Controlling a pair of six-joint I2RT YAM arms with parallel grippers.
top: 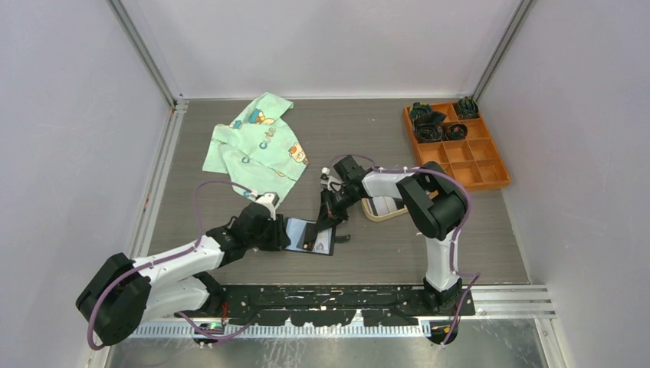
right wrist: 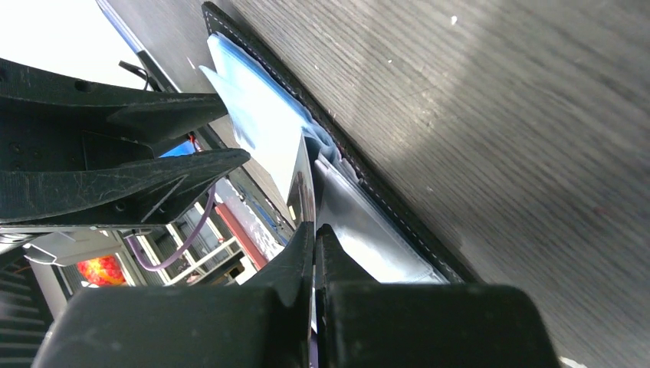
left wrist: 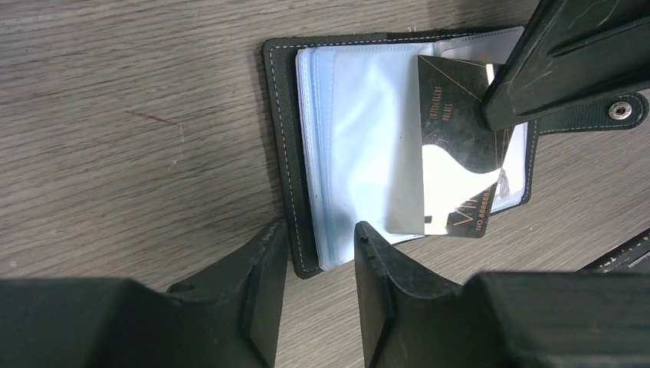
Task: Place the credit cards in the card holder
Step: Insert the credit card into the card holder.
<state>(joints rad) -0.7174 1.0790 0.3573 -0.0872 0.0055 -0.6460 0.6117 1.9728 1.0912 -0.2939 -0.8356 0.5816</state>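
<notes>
Black leather card holder (left wrist: 282,138) lies open; right pincer (right wrist: 314,231) pinches a dark glossy credit card (left wrist: 448,123) only half inside a clear sleeve (left wrist: 368,138); left pincer (left wrist: 318,234) half-open.

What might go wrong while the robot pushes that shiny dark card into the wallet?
The card, pinched by the right tool, sits crooked, only partly in the clear sleeve, so it might jam or bend. The left tool only straddles one edge of the card holder, so that might slide.
</notes>
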